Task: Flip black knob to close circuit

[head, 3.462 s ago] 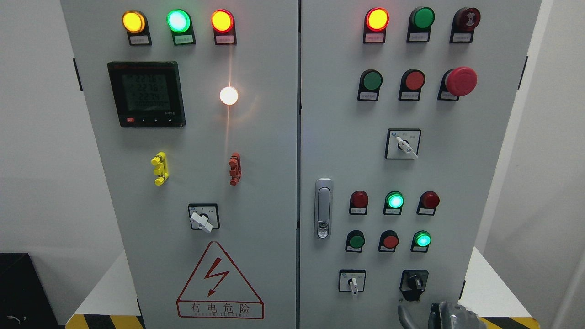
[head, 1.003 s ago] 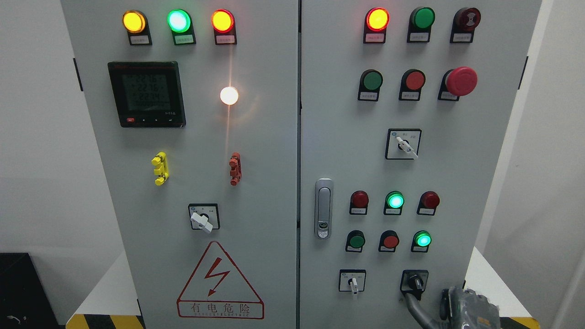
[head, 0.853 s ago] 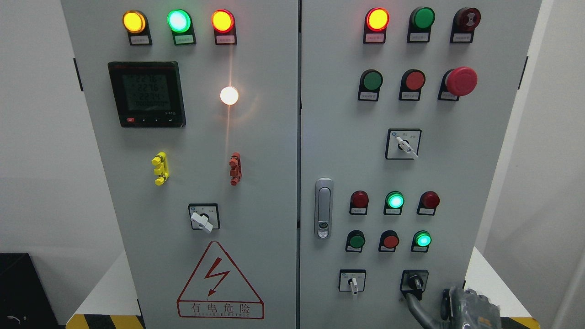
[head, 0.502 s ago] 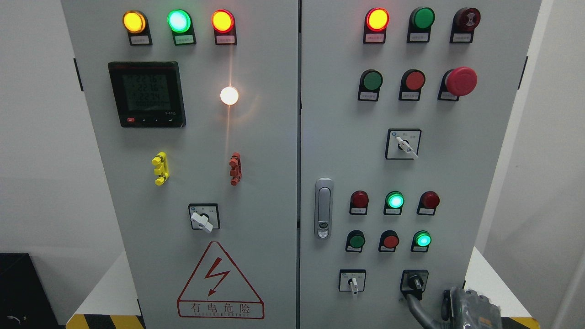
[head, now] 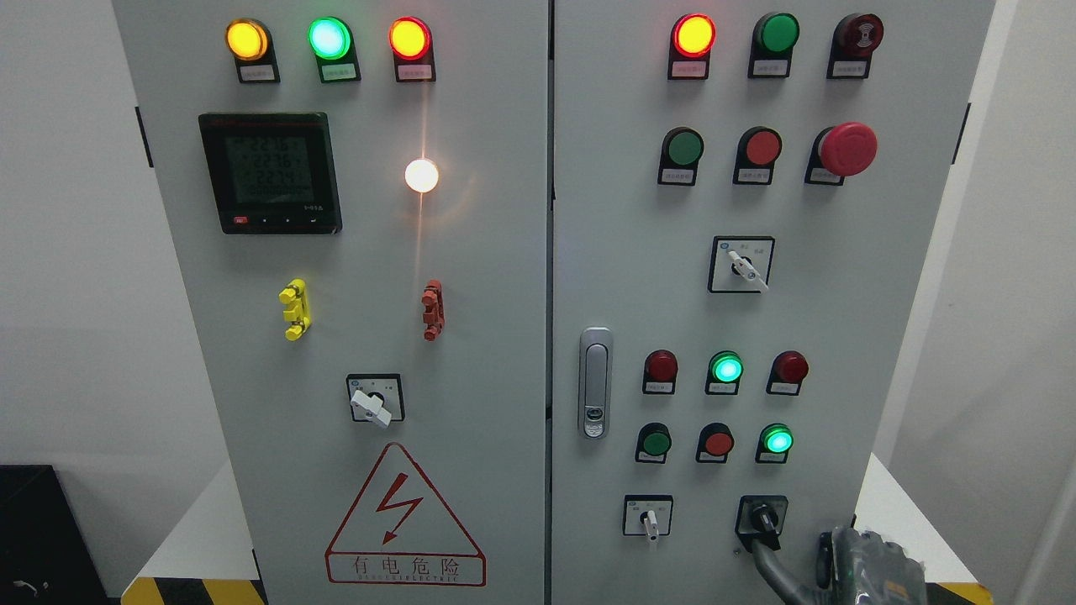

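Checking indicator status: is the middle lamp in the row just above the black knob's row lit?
No, the red lamp looks dark, like the green one left of it; only the green lamp on its right glows.

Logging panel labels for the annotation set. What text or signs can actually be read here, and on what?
"有电危险": red warning triangle with lightning bolt, left cabinet door.
Smaller line under it: too blurred.
Digital meter: three rows of digits, blurred; not reliably legible.
Tags under the lamps, buttons and selector switches: too small to read.

An electrical test lab: a grey control cabinet point(head: 471, 336) of lamps, switches and a shock-warning sign point(head: 405, 517) between plain white walls.
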Motion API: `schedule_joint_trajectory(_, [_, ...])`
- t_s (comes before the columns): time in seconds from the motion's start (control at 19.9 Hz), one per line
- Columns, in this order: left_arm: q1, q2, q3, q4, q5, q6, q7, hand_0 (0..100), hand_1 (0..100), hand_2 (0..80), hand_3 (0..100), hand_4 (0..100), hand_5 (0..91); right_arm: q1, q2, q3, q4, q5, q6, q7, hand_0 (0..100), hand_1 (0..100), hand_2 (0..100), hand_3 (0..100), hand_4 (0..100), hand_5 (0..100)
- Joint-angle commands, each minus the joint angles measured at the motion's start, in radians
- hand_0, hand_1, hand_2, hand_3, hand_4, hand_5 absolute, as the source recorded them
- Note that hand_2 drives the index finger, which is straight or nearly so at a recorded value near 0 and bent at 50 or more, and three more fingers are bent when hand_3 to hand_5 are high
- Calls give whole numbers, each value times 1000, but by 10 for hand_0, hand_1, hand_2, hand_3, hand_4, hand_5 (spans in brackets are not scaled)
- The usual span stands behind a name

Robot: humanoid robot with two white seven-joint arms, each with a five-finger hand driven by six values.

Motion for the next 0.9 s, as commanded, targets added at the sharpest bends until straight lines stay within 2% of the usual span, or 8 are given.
schedule_joint_trajectory(0.0, [0,0,0,0,0,-1,-1,120,556,0,0,0,0,-8,25,-12,-3,-5,-1,-4,0,59,924,1000,987,982])
schedule_joint_trajectory(0.85, [0,0,0,0,0,-1,-1,120,556,0,0,0,0,-6,13,-27,-8,-14,-4,-5,0,56,924,1000,989,983])
